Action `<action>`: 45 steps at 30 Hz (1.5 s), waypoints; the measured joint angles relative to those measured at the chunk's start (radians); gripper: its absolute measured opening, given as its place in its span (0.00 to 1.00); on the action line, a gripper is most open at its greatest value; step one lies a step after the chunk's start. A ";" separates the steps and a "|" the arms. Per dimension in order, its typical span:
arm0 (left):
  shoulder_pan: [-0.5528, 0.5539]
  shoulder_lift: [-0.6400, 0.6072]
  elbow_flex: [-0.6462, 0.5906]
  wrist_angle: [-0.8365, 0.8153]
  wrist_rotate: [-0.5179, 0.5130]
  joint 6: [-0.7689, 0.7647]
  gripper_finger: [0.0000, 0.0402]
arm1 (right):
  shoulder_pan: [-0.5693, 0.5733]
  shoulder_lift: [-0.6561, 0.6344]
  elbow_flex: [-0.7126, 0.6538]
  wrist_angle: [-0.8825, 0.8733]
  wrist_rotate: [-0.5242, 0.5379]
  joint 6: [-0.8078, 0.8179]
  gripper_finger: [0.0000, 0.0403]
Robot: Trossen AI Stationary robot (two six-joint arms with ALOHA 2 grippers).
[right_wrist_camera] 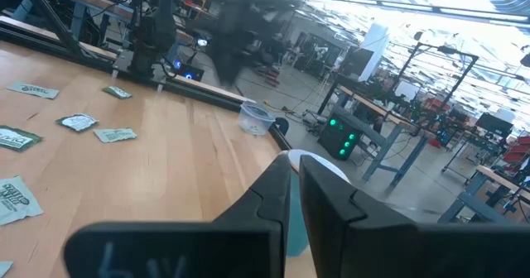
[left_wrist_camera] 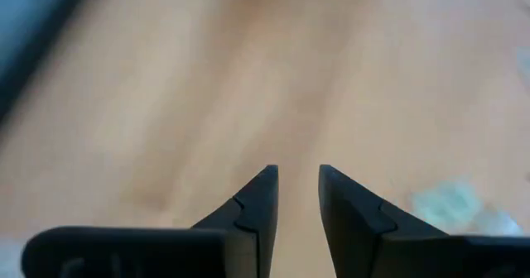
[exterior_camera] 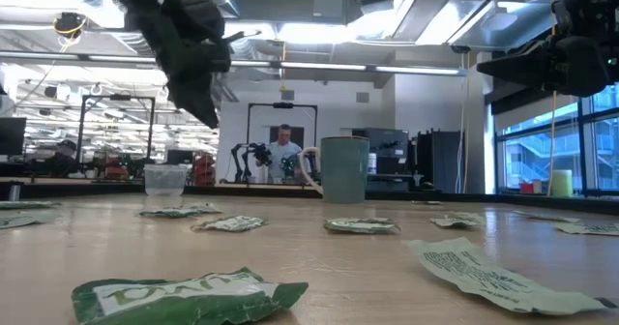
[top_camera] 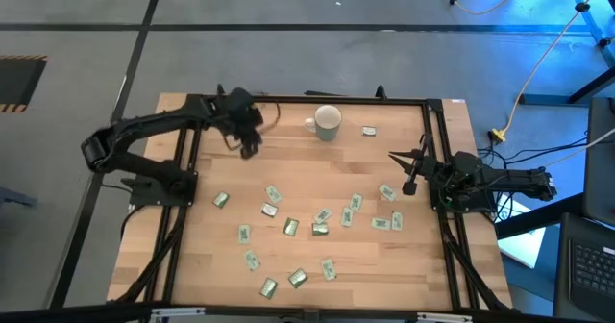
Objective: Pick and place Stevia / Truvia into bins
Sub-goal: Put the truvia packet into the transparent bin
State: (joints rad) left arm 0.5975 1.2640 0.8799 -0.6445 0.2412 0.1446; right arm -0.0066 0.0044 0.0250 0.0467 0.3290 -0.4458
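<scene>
Many sachets (top_camera: 290, 226) lie well apart from the spread, empty left tool (top_camera: 248, 148).

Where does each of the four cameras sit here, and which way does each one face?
High view: overhead, straight down on the table; both arms, mug, sachets.
Low view: tabletop level, looking across sachets to the mug, clear cup and room; left gripper hangs above.
Left wrist view: on the left arm, facing bare wood; its own fingers stand apart.
Right wrist view: on the right arm, facing the far edge; its fingers show.
Shared: low and right wrist views both show the clear cup.
</scene>
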 joint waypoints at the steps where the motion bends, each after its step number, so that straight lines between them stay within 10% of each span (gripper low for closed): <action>1: -0.034 0.000 0.000 -0.019 0.011 0.014 0.21 | 0.000 0.000 0.000 0.000 0.000 0.000 0.09; 19: -0.494 0.000 -0.064 -0.310 -0.069 0.052 0.17 | 0.000 0.000 0.000 0.015 0.000 -0.005 0.09; 34: -0.558 0.003 -0.149 -0.317 -0.167 -0.125 0.09 | 0.000 0.000 0.000 0.042 0.000 -0.008 0.09; 45: -0.556 0.004 -0.150 -0.357 -0.204 -0.180 0.23 | 0.000 0.000 0.000 0.040 0.000 -0.008 0.09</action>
State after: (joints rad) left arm 0.0414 1.2676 0.7300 -1.0016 0.0368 -0.0357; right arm -0.0063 0.0040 0.0246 0.0864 0.3286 -0.4534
